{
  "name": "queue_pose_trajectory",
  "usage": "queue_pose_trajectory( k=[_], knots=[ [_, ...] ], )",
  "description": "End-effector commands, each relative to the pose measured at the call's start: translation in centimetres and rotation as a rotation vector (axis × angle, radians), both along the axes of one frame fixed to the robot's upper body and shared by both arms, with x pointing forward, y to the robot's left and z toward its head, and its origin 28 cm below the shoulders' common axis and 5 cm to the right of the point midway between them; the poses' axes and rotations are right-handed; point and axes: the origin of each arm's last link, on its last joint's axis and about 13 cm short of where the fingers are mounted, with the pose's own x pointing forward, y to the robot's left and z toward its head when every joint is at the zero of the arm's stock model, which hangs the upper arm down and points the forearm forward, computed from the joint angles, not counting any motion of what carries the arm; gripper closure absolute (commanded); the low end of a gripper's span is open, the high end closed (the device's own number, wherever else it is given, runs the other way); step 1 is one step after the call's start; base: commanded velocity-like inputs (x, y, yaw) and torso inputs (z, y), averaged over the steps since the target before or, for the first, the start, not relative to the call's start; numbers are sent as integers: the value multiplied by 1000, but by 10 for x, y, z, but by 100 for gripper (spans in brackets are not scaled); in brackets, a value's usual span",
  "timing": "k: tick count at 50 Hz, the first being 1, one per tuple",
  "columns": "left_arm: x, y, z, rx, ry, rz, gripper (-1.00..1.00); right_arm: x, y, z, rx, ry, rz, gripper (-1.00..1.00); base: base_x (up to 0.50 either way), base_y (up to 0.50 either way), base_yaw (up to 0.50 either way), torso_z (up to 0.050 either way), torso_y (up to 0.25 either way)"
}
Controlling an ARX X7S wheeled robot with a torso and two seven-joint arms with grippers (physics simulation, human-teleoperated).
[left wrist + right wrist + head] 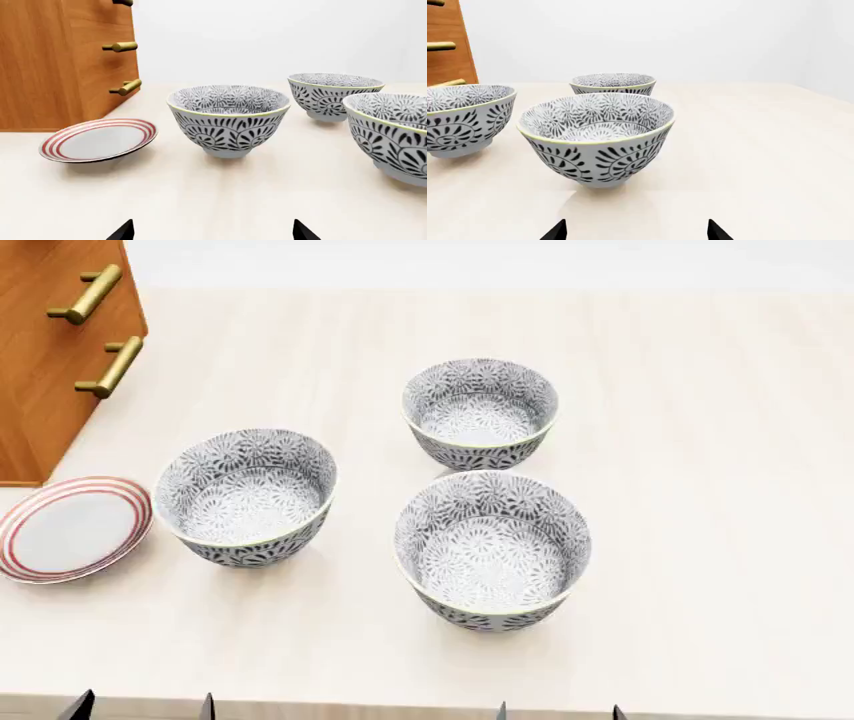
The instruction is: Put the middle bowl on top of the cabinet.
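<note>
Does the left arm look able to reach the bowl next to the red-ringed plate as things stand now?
Probably yes. The left claw is open and faces the bowl beside the plate directly, with only bare table between them. The plate sits aside, apart from it.

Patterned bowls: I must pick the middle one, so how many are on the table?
3: one bowl beside the red-ringed plate, one far bowl and one near bowl. None looks hidden.
</note>
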Motion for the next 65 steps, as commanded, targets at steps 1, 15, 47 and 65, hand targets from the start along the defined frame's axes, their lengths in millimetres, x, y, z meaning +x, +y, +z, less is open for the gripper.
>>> queue_pose_trajectory(
  k=[1, 15, 47, 65],
  knots=[
    [0, 0, 2, 0, 0, 0, -100, 0, 0, 1, 0, 0, 0, -100, 0, 0, 0, 0, 0],
    [2, 0, 1, 29, 7, 12, -100, 1, 2, 3, -9, -11, 7, -100, 0, 0, 0, 0, 0],
    [-10, 2, 97, -70, -268, 34, -100, -100, -74, 100, 12, -451, -443, -100, 0, 1, 0, 0, 0],
    [-11, 4, 99, -59, -280, 34, -100, -103, -73, 103, -2, -467, -451, -100, 0, 486, 0, 0, 0]
  ],
)
